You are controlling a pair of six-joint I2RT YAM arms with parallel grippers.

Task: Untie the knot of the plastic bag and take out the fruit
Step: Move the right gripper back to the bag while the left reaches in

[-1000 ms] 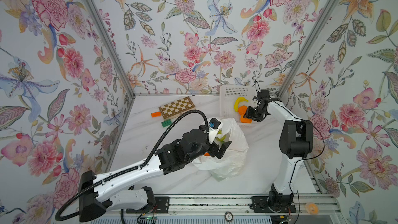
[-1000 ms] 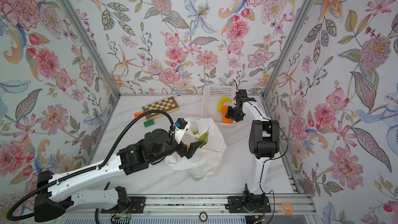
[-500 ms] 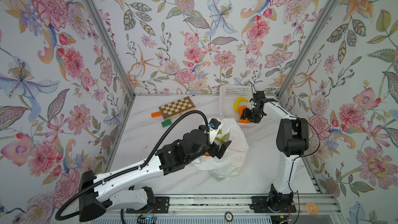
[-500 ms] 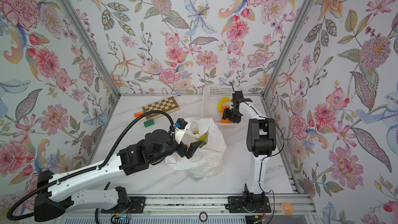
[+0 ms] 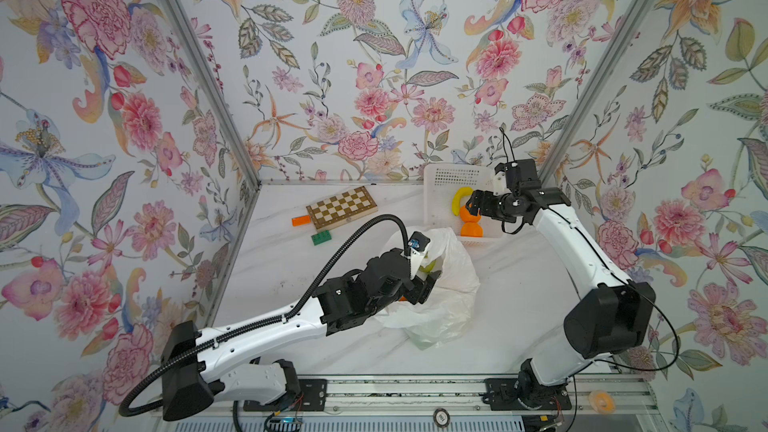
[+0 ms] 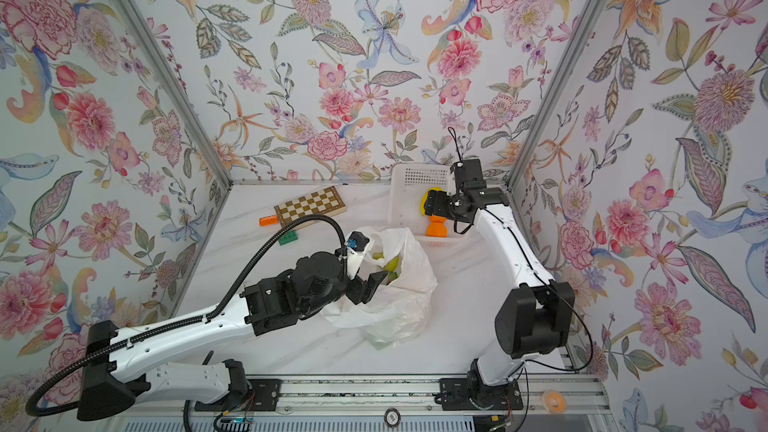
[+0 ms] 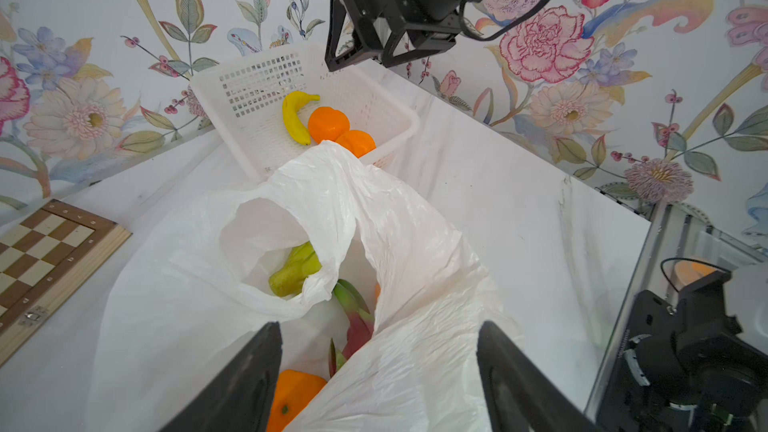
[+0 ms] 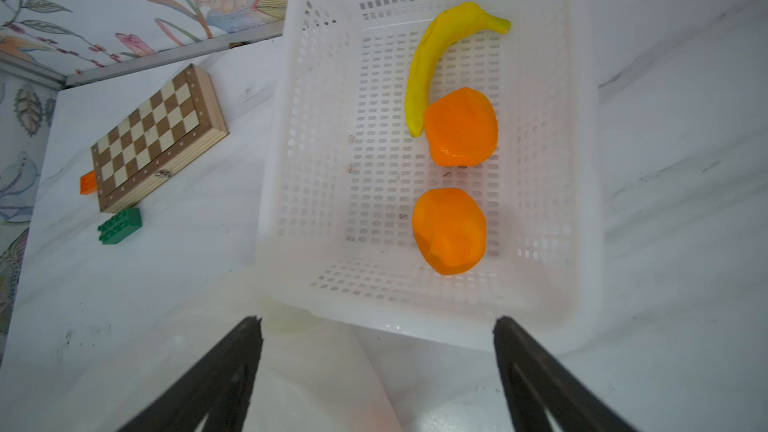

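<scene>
In the middle of the desk (image 5: 519,284), your left jaws stand open over the gaping mouth of the untied bag (image 7: 415,222), ready for the orange (image 7: 291,396) and dragon fruit (image 7: 357,326) inside, while your right jaws hang open and empty above the basket (image 8: 316,160) holding two oranges (image 8: 461,126).

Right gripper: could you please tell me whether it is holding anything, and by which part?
Nothing is held: the right gripper has its jaws open and empty, poised over the basket.
</scene>
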